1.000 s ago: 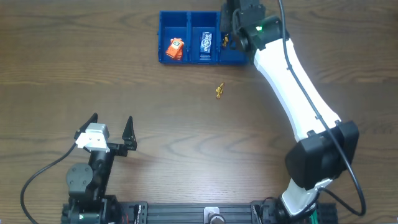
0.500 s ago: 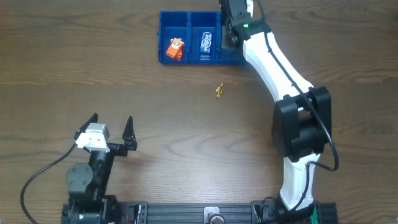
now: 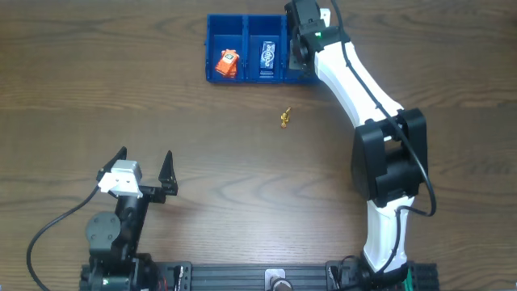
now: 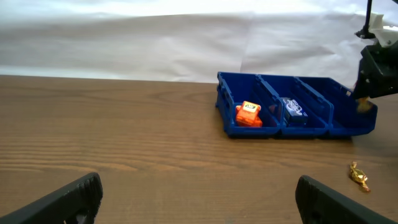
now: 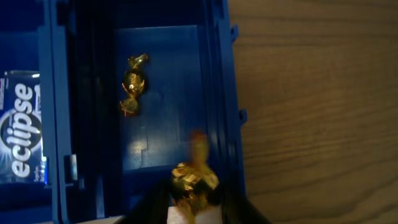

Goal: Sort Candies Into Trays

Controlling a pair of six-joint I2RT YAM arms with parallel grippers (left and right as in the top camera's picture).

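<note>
A blue three-compartment tray stands at the table's far edge. Its left bin holds an orange candy, its middle bin a blue packet. My right gripper hangs over the right bin, opening to let go of a gold-wrapped candy. Below it in that bin lies another gold candy. A third gold candy rests on the table in front of the tray. My left gripper stands open near the left front, nothing between its fingers.
The wooden table stretches bare between the tray and the left arm. In the left wrist view a white backdrop rises behind the tray, and the loose gold candy lies to the tray's front.
The right arm has lowered its gripper over the tray's right bin, now letting go of the gold candy. The left arm has not moved.
</note>
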